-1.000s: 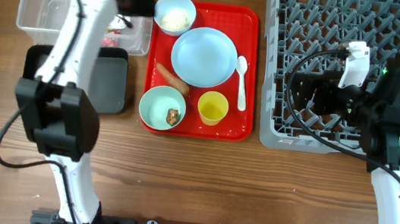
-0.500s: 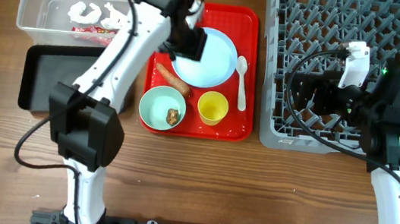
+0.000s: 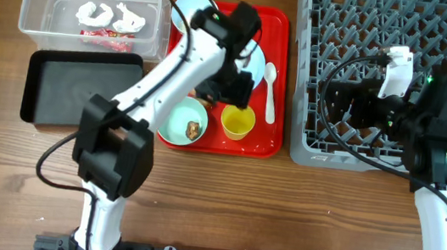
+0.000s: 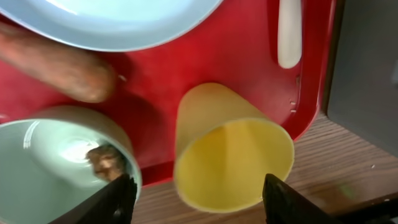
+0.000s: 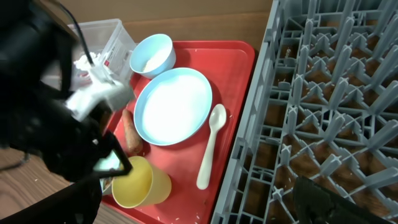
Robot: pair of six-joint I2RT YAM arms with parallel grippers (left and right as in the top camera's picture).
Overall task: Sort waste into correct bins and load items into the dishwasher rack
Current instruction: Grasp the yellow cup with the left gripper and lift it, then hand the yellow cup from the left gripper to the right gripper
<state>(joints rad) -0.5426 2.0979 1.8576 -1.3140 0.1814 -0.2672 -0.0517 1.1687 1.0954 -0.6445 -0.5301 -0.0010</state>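
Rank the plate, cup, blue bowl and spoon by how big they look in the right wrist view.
1. plate
2. cup and blue bowl: about alike; the cup is nearer and partly hidden, so no ranking.
3. spoon, long but thin.

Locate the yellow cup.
Overhead view: the yellow cup stands at the red tray's front edge, right of the green bowl, with the left pincer still above it.

plate [image 4: 112,18] cropped, spoon [image 4: 289,37] too — left arm [image 5: 31,62] blurred

Overhead looks straight down; wrists share the tray [image 3: 266,140]
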